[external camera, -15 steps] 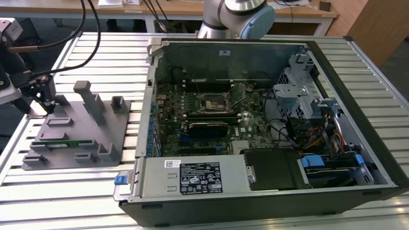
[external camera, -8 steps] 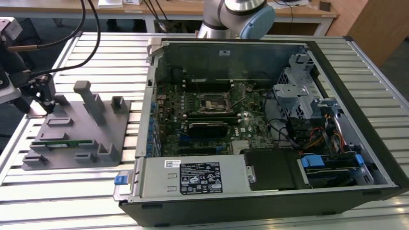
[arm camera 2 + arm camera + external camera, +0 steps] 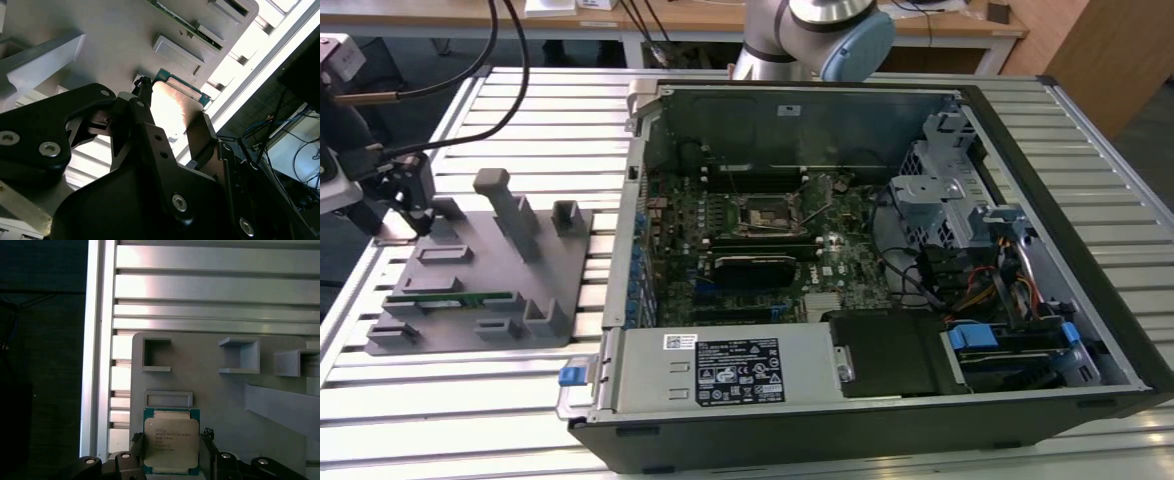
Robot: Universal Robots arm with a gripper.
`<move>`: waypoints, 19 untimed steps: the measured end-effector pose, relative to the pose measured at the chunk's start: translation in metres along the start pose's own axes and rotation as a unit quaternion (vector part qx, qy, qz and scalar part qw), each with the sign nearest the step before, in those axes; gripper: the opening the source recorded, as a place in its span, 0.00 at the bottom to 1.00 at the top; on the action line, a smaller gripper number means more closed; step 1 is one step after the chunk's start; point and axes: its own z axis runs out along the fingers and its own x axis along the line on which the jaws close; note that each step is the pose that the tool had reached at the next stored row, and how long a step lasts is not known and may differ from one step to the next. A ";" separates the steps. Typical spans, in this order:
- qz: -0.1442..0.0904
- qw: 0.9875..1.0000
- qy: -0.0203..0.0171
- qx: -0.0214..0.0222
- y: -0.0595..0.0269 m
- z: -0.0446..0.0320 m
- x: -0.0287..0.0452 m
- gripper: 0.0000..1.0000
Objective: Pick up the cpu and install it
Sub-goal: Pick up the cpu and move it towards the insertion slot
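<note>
The end effector point(image 3: 172, 439) has the cpu point(image 3: 171, 445) between its two fingers point(image 3: 207, 442), one at each of two opposite edges of the green board. As far as both wrist views show, they touch it, so I judge it is pinching the chip; how firmly, I cannot tell. The cpu is level, silver lid up, at a corner of the grey tray point(image 3: 215, 390), just beside a low rectangular frame moulded into it. Whether it rests on the tray or is just off it is not clear. The step in hand is the pick-up. To do it well, the grip should bear on the board edges only, equally on both sides, and the chip should rise straight and level — a tilt could catch it on the frame. Under the tray is the slatted aluminium counter point(image 3: 200, 290). Well apart, toward the exterior view's right, the open computer case point(image 3: 854, 110) shows the motherboard socket point(image 3: 765, 212).
</note>
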 end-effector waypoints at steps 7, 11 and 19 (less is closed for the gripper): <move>0.000 1.000 0.000 0.000 0.0000 -0.0015 0.0000 0.53; 0.000 1.000 0.000 0.000 0.0001 -0.0024 0.0000 0.53; 0.000 1.000 0.000 0.000 0.0002 -0.0043 0.0000 0.53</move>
